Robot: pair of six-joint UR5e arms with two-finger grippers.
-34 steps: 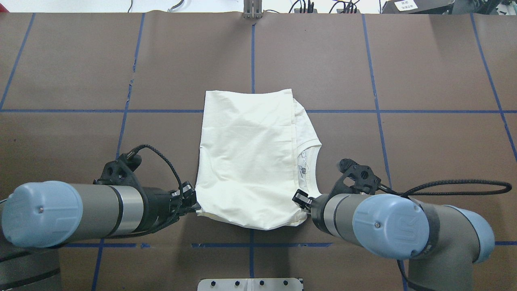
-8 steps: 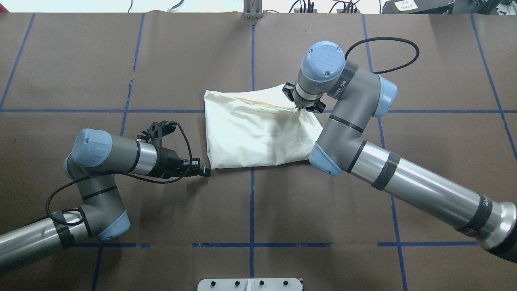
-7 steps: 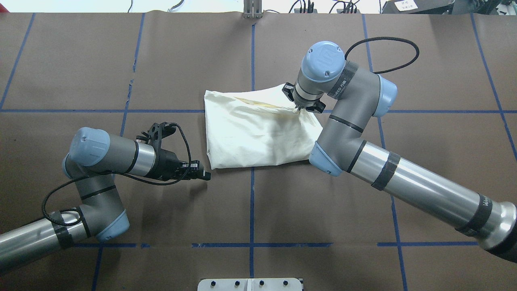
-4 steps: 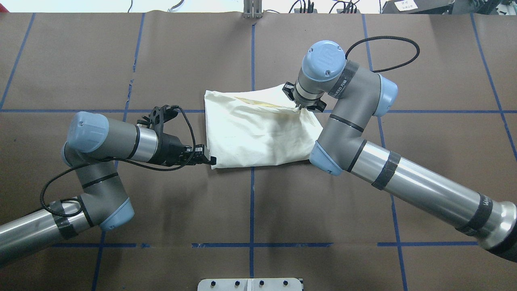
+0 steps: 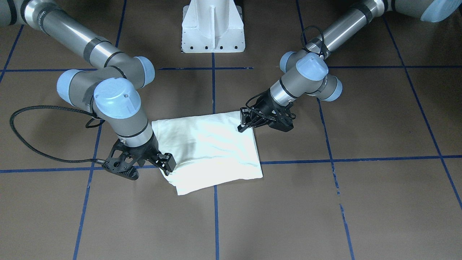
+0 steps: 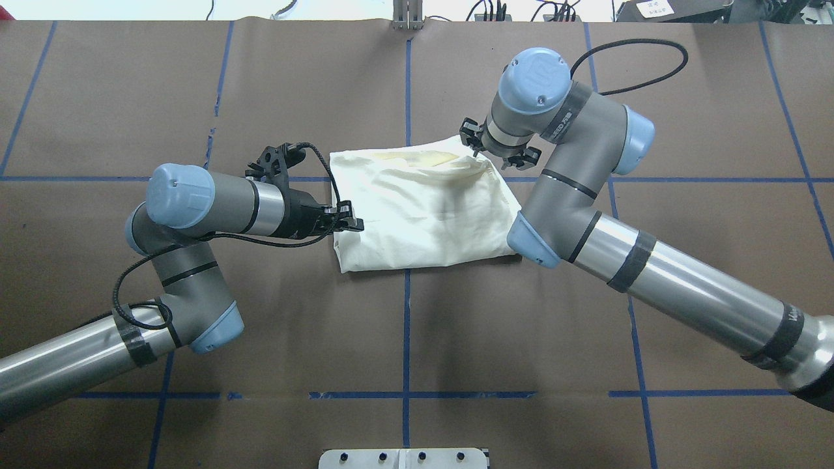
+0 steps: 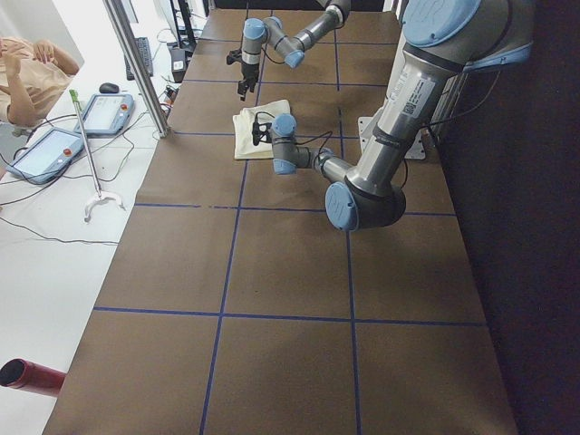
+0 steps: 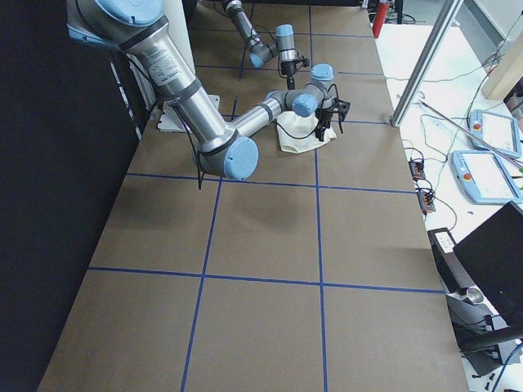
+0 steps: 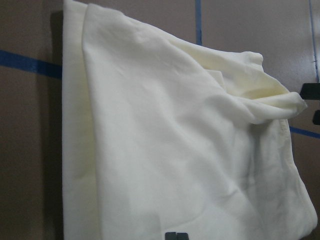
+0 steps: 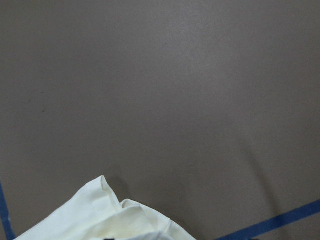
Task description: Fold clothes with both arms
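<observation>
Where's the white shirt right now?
In the overhead view the T-shirt lies folded near the middle of the table, between the two grippers: the left gripper is at its left edge and the right gripper at its far right corner.

The overhead camera looks forward and steeply down on the brown paper-covered table (image 6: 293, 98) from behind the robot, while the front-facing one faces it from across, the white pedestal base (image 5: 213, 29) at its top edge. Two side cameras look along the table from opposite ends, far off. Each wrist camera sits close over the folded cream cotton shirt (image 9: 175, 140), which all views share
</observation>
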